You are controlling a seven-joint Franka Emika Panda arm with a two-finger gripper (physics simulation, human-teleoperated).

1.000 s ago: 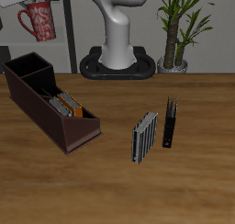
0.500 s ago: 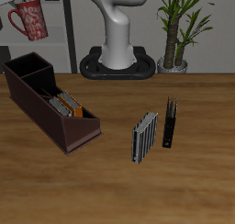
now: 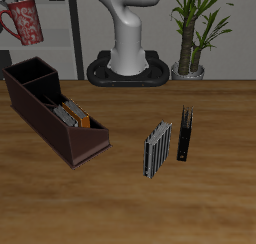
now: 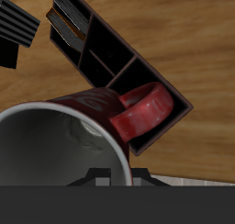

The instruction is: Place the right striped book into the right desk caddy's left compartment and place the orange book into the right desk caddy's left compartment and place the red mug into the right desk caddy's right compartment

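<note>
Hanging above wooden table (image 3: 120,203), red mug (image 3: 24,23) tilted, jaws' state unclear, potted plant (image 3: 195,28) behind

Slim black book (image 3: 185,134) upright beside striped book (image 3: 157,149); potted plant (image 3: 192,30) behind.

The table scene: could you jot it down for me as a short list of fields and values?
red mug: held in the air above the caddy's taller end, tilted
right desk caddy: on the table, open-topped
caddy contents: orange book and a striped book
striped book: upright on the table
black book: upright beside it
gripper: at the mug's rim
</note>
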